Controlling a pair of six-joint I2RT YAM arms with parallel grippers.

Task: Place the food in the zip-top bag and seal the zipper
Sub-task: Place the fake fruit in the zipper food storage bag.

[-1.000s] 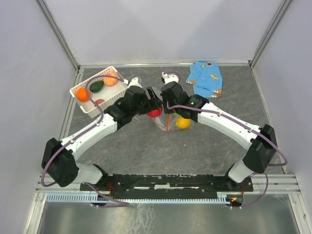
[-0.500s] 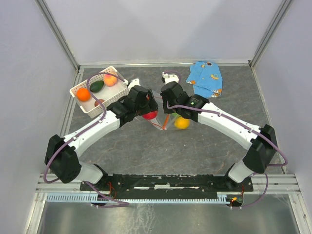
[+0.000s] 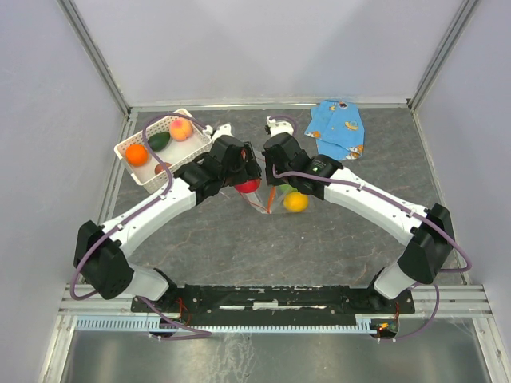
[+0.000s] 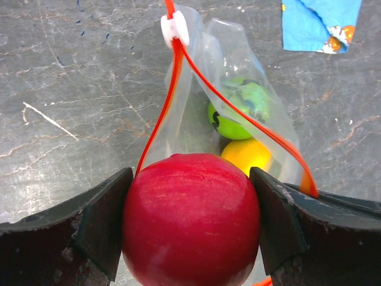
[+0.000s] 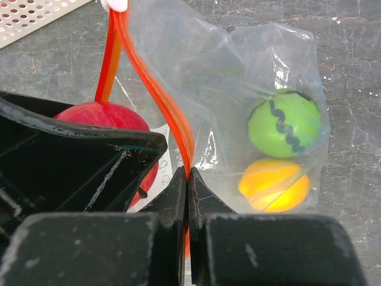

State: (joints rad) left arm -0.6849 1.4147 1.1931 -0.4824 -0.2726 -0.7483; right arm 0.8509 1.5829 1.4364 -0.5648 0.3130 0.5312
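Observation:
My left gripper (image 4: 190,179) is shut on the red fruit (image 4: 191,217) right at the open mouth of the zip-top bag (image 4: 238,59). The bag holds a striped bright green fruit (image 4: 241,110) and a yellow fruit (image 4: 247,156). The red-orange zipper (image 4: 174,77) spreads into two strips below its white slider (image 4: 174,28). My right gripper (image 5: 187,176) is shut on one zipper strip (image 5: 158,95) and holds the mouth apart. In the top view the red fruit (image 3: 249,186) sits between both wrists, beside the bag (image 3: 283,195).
A white lattice basket (image 3: 148,177) at the back left holds an orange fruit (image 3: 136,154), a dark green one (image 3: 159,140) and a peach-pink one (image 3: 181,128). A blue patterned cloth (image 3: 337,128) lies at the back right. Grey walls enclose the table.
My left arm has swung slightly, uncovering more of the basket, and the red fruit stays at the bag's mouth. The right gripper still pinches the zipper strip.

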